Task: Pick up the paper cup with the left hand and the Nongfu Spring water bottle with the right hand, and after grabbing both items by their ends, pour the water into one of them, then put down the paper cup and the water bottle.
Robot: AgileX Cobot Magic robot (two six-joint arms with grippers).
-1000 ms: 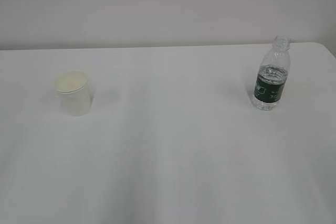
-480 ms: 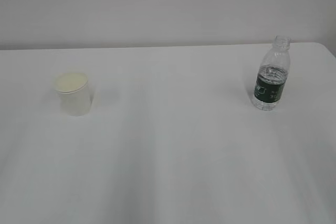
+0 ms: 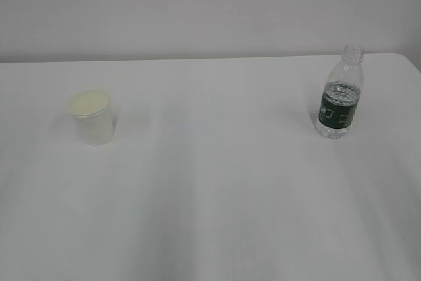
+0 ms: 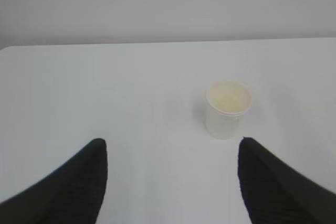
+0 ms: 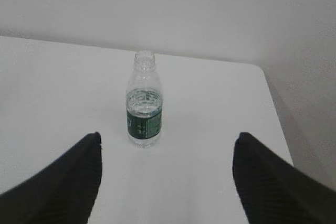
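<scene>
The white paper cup (image 3: 92,118) stands upright on the left of the white table (image 3: 210,189); its cream inside shows. In the left wrist view the paper cup (image 4: 228,108) sits ahead and a little right of my left gripper (image 4: 171,142), whose black fingers stand wide open and empty. The Nongfu Spring water bottle (image 3: 341,94) stands upright at the right, uncapped, with a dark green label and water up to the shoulder. In the right wrist view the bottle (image 5: 144,100) is ahead and left of centre of my right gripper (image 5: 167,136), also open and empty. Neither arm shows in the exterior view.
The table's far edge meets a plain pale wall (image 3: 210,11). The table's right edge and rounded corner (image 5: 262,77) lie close to the right of the bottle. Bare tabletop lies between cup and bottle.
</scene>
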